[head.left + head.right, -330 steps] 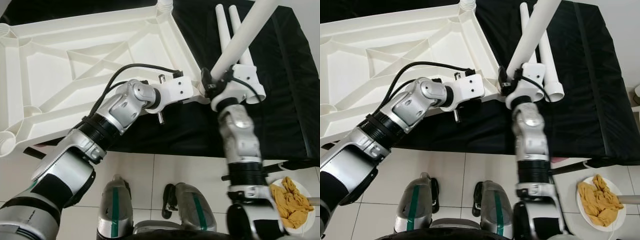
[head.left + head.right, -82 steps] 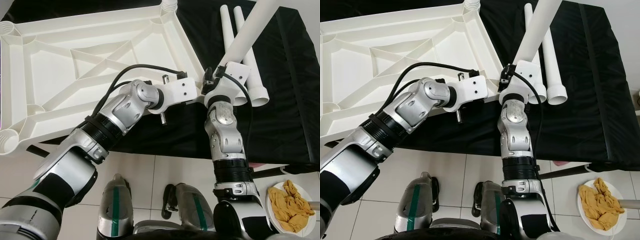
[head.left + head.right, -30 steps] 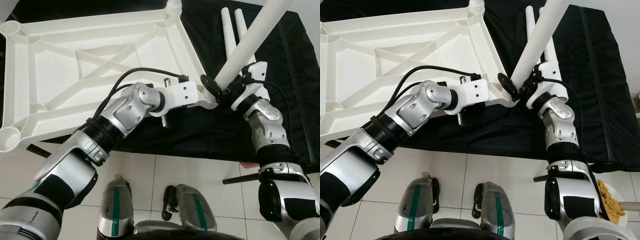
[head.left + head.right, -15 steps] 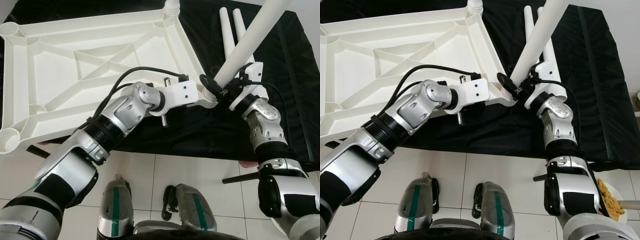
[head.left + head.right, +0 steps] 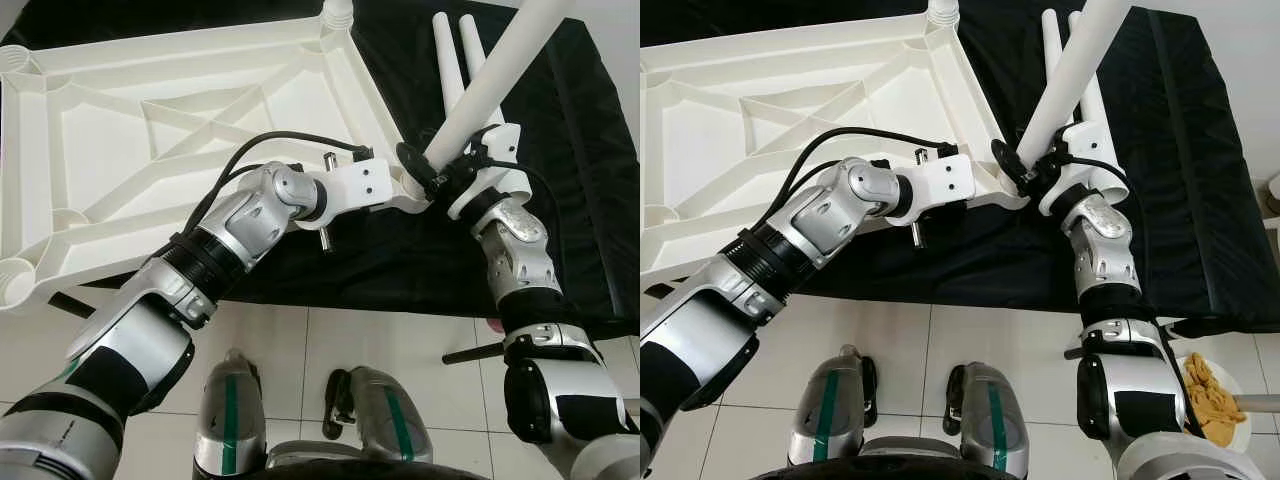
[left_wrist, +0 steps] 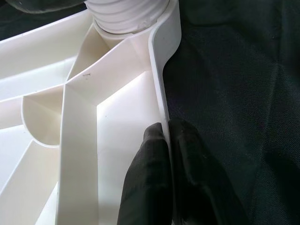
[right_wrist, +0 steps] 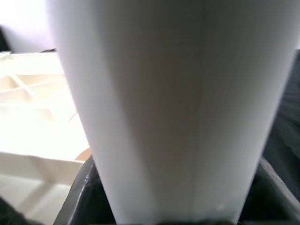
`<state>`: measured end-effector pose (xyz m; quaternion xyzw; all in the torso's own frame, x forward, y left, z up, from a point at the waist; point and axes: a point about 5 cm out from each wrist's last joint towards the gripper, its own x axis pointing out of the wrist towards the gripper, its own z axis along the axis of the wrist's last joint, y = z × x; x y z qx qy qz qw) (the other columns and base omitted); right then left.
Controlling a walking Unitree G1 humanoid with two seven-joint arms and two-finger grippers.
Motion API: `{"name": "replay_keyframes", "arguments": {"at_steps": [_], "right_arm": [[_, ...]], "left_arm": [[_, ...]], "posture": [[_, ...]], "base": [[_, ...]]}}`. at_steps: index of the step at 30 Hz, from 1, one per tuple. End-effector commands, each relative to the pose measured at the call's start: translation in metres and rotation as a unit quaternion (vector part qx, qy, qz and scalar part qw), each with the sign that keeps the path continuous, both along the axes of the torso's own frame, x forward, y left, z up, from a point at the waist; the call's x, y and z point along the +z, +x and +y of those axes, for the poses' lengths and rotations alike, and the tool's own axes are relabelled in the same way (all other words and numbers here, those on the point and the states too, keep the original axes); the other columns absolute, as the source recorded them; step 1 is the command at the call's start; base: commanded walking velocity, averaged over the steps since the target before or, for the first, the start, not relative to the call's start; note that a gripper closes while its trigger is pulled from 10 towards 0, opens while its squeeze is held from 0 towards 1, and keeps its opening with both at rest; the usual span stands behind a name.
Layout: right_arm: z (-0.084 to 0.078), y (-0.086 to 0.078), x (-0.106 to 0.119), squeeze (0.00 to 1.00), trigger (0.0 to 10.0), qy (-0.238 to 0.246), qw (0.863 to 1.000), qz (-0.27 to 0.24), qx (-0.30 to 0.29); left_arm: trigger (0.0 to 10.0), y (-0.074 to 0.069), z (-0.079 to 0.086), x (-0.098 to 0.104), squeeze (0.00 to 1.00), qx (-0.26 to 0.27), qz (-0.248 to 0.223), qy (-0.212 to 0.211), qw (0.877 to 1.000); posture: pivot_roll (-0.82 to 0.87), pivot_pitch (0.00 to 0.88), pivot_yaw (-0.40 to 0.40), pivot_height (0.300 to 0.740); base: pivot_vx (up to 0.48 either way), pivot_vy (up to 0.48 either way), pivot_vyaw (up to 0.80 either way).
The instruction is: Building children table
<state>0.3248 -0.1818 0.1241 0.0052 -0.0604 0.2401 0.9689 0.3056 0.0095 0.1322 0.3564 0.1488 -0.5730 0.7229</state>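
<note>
With the left gripper point(image 6: 168, 140) pinched on the tabletop point(image 5: 180, 130) rim and the right gripper point(image 5: 440, 175) clamping a tilted leg point(image 5: 490, 80), the leg could bind or cross-thread in the socket point(image 6: 129, 14) ahead.

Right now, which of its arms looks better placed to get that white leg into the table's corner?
The right. The right gripper already grips the table leg at the tabletop's near corner, while the left gripper pinches that tabletop's rim, likely steadying it.
</note>
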Motion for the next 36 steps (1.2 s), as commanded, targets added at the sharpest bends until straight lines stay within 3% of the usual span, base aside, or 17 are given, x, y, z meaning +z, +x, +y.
{"name": "replay_keyframes", "arguments": {"at_steps": [1,5,7,20,21,24,36], "right_arm": [[-0.013,0.002,0.011,0.00,10.0,0.050,0.994,-0.015,-0.092],[-0.010,0.002,0.012,0.00,10.0,0.054,0.994,-0.015,-0.098],[0.005,0.002,0.014,0.00,10.0,0.065,0.987,-0.017,-0.145],[0.036,0.001,0.015,0.00,10.0,0.094,0.958,0.006,-0.271],[0.043,0.000,0.015,1.00,10.0,0.109,0.955,0.008,-0.276],[0.049,-0.001,0.018,1.00,10.0,0.118,0.957,0.003,-0.264],[0.045,-0.010,0.025,1.00,10.0,0.104,0.950,-0.014,-0.294]], "left_arm": [[10.0,-0.017,-0.002,-0.018,0.00,-0.067,0.061,0.048,0.995],[10.0,-0.017,-0.002,-0.018,0.00,-0.067,0.061,0.048,0.995],[10.0,-0.017,-0.003,-0.018,0.00,-0.068,0.060,0.048,0.995],[10.0,-0.016,-0.001,-0.017,0.00,-0.062,0.060,0.047,0.995],[10.0,-0.016,-0.001,-0.017,0.00,-0.060,0.060,0.046,0.995],[10.0,-0.016,-0.002,-0.017,0.00,-0.059,0.060,0.045,0.995],[10.0,-0.016,-0.002,-0.017,0.00,-0.059,0.060,0.048,0.995]], "posture": [[0.03,0.047,-0.031,0.740],[0.03,0.047,-0.031,0.740],[0.03,0.048,-0.031,0.740],[0.04,0.050,-0.047,0.740],[0.04,0.048,-0.049,0.740],[0.04,0.047,-0.049,0.740],[0.04,0.049,-0.050,0.740]], "base": [[0.000,0.000,0.00],[0.000,0.000,0.00],[0.000,0.000,0.00],[0.000,0.000,0.00],[0.000,0.000,0.00],[0.000,0.000,0.00],[0.000,0.000,0.00]]}}
